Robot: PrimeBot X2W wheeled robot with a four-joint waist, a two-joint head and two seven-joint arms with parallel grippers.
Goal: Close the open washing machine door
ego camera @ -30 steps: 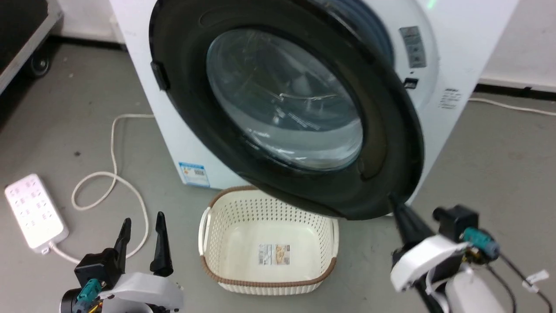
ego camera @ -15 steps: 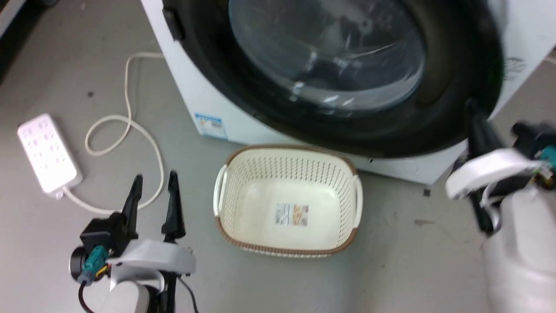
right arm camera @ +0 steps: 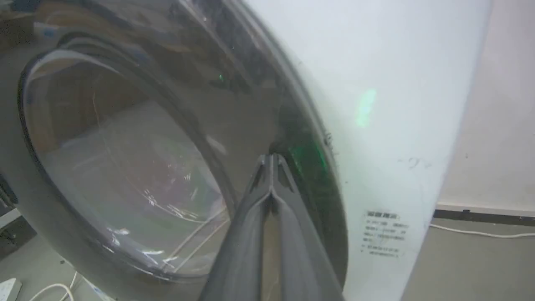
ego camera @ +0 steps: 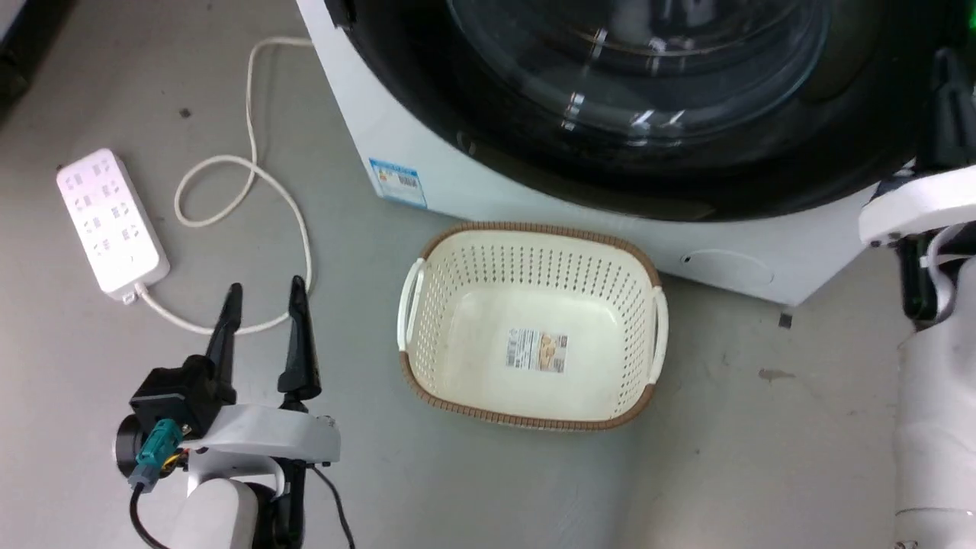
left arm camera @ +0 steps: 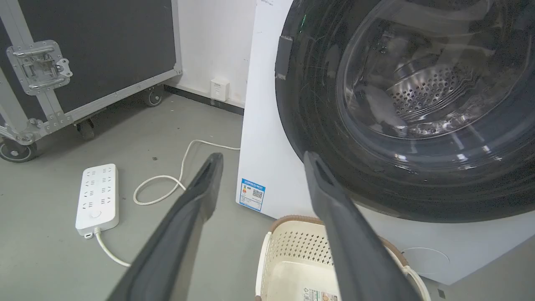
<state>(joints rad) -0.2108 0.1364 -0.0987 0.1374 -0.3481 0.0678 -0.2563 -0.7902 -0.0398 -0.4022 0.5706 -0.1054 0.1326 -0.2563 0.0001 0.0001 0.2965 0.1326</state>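
Washing machine door spanned the frame's top, nearly flush with the white cabinet. Right gripper, fingers together, touched its rim at upper right. Left gripper hung spread at lower left. This was likely the final push, and it needed firm pressure until the door latched.

Top edge is chopping off most of the washing machine door, and the right claw by its rim is blending into the black.

Left pincer, wide apart, before the washing machine door, seemingly flush with its cabinet; cream basket below.
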